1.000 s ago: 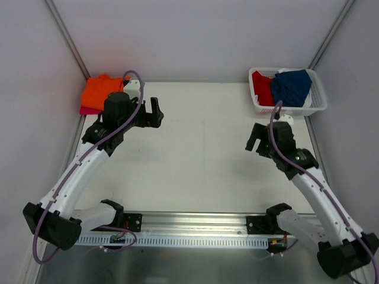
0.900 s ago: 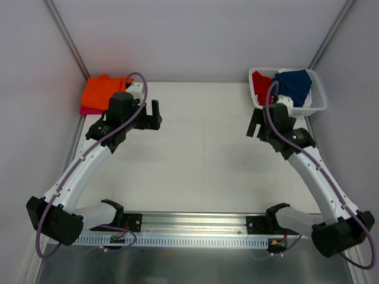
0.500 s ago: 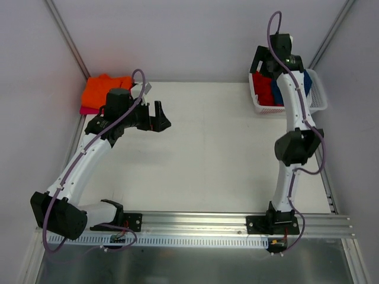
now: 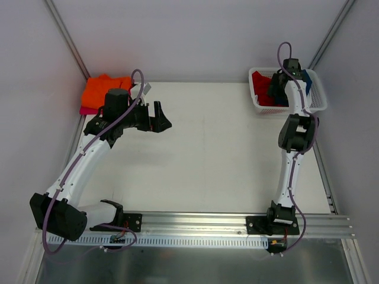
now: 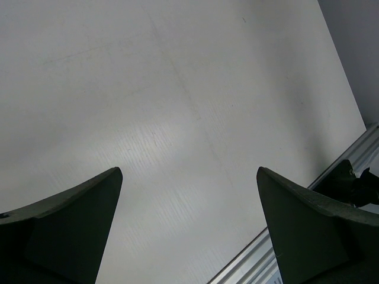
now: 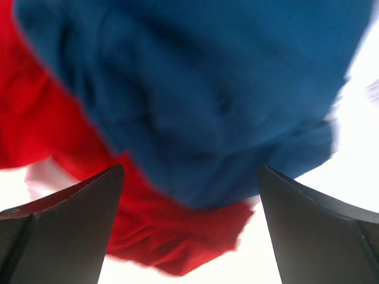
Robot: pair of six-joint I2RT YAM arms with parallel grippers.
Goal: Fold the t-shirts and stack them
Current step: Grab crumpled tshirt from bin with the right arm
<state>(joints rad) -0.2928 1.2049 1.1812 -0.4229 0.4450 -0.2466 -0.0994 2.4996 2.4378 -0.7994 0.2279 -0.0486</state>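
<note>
Crumpled in the white lattice basket (image 4: 259,107) at the back right lie a navy t-shirt (image 4: 307,79) and a red t-shirt (image 4: 259,82). My right gripper (image 4: 276,91) reaches down into the basket, open, just above them. In the right wrist view the navy t-shirt (image 6: 207,89) fills the top and overlaps the red t-shirt (image 6: 148,236); the gripper (image 6: 189,168) holds nothing. An orange t-shirt (image 4: 105,89) sits folded on a magenta-pink one (image 4: 87,110) at the back left. My left gripper (image 4: 161,119) hovers open over bare table (image 5: 177,89), also empty (image 5: 189,171).
Grey walls with metal corner posts (image 4: 65,38) close in the back and sides. A metal rail (image 4: 195,222) runs along the near edge, also seen in the left wrist view (image 5: 331,177). The right arm's elbow (image 4: 296,131) stands tall beside the basket.
The right arm swung up from the table to the basket and dropped its open gripper in over the shirts. The left gripper drifted slightly right.
</note>
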